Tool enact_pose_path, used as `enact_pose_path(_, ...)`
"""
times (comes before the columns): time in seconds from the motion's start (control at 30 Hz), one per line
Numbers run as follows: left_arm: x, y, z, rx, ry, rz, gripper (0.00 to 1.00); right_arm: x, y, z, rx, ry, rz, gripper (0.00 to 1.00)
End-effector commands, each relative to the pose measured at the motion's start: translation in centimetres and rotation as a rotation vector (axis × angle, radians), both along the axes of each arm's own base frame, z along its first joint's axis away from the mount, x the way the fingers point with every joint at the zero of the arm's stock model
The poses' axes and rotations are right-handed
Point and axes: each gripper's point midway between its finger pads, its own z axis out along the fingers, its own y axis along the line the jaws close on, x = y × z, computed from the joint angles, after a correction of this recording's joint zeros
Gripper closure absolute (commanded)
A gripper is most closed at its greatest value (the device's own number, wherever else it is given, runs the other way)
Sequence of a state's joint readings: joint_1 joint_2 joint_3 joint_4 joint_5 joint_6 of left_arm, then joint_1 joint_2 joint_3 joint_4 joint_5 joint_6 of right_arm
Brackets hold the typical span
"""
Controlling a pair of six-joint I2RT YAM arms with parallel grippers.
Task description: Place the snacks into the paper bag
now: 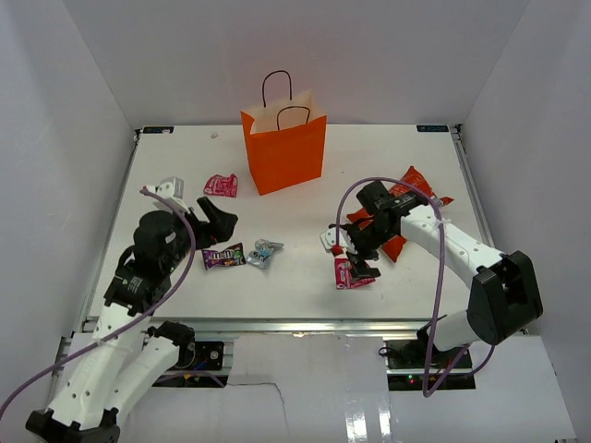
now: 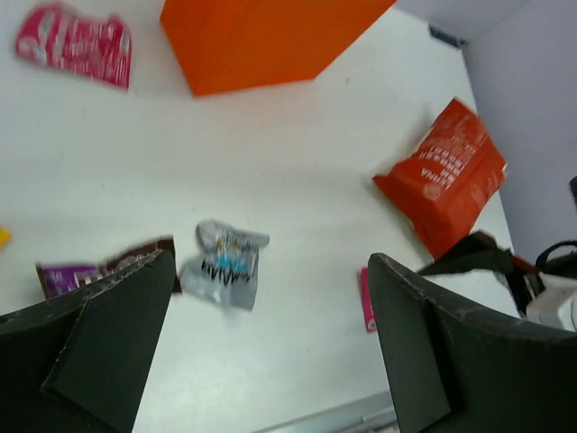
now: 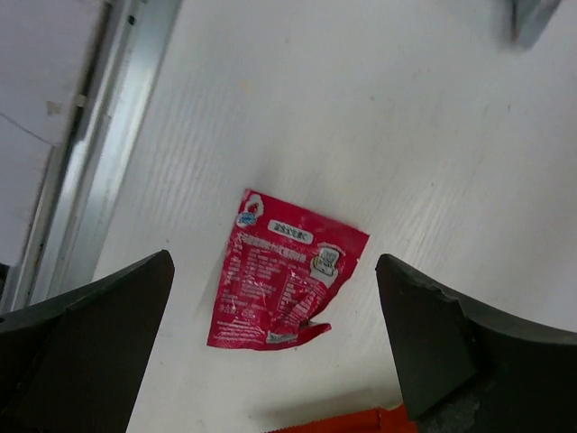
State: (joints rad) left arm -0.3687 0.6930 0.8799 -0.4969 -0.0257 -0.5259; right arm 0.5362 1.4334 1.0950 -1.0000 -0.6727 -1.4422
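Bag (image 1: 284, 148) is seen upright at the far middle of the surface (image 1: 305, 300), handles up.

Left claw (image 2: 270, 338) is held wide, nothing gripped. It is placed front-left of the bag, high over the purple packet (image 1: 223, 257) and silver packet (image 1: 263, 252), which are laid flat just beside each other.

One pink packet (image 1: 221, 185) is found just left of the bag.

Right claw (image 3: 275, 338) is spread wide, nothing gripped. It is hung over a second pink packet (image 3: 284, 271), front-right of the bag.

Chip bag (image 1: 413, 187) is laid right of the bag, partly covered by the right arm (image 1: 443, 240).

All snacks noted are outside the bag.
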Motion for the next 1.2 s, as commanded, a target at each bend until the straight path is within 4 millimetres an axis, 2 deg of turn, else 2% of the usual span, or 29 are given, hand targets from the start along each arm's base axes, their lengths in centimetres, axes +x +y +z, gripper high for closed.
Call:
enact_pose_path(0.0,-2.8,0.3,-4.0,-0.135,0.159,0.056,0.02,5.4,-0.5,-1.3,-0.101,-0.115,-0.278,0.01)
enact_pose_path(0.07,-3.8,0.6,-5.2,-0.193,0.17,0.082,0.02,6.7,-0.6,-2.0,-0.12,-0.094,-0.425,0.0)
enact_pose_path(0.1,-4.1,0.7,-5.6,-0.207,0.177,0.086,0.02,6.4,-0.9,-2.8,-0.14,-0.075,-0.453,0.0)
enact_pose_path(0.2,-4.5,0.5,-7.4,-0.246,0.23,0.101,0.02,7.1,-1.4,-4.4,-0.173,-0.071,-0.552,0.0)
enact_pose_path(0.3,-4.6,0.2,-9.1,-0.262,0.287,0.113,0.02,6.3,-2.1,-6.3,-0.224,-0.025,-0.565,0.01)
enact_pose_path(0.37,-4.5,0.1,-9.8,-0.262,0.316,0.117,0.02,5.5,-2.2,-7.1,-0.244,0.014,-0.557,0.06)
enact_pose_path(0.5,-4.5,0.0,-10.2,-0.261,0.334,0.119,0.02,4.8,-3.0,-8.7,-0.282,0.03,-0.549,0.09)
enact_pose_path(0.7,-4.6,0.0,-10.7,-0.272,0.344,0.126,0.02,4.7,-3.3,-10.1,-0.305,0.027,-0.54,0.22)
enact_pose_path(0.8,-4.7,0.0,-10.8,-0.281,0.348,0.128,0.02,4.6,-3.4,-10.5,-0.311,0.024,-0.538,0.37)
enact_pose_path(0.83,-4.7,0.0,-10.7,-0.285,0.344,0.129,0.02,4.6,-3.5,-10.6,-0.311,0.021,-0.536,0.45)
enact_pose_path(0.93,-4.8,0.0,-10.7,-0.293,0.342,0.13,0.02,4.7,-3.3,-10.5,-0.304,0.018,-0.536,0.58)
enact_pose_path(1.0,-5.0,0.0,-10.6,-0.305,0.335,0.131,0.02,4.8,-3.0,-9.8,-0.283,0.02,-0.531,0.63)
enact_pose_path(1.07,-5.2,0.1,-10.9,-0.322,0.336,0.136,0.02,4.9,-2.1,-8.5,-0.236,0.023,-0.511,0.7)
enact_pose_path(1.17,-5.4,0.1,-10.9,-0.343,0.328,0.139,0.02,5.7,0.2,-4.3,-0.116,0.025,-0.479,0.78)
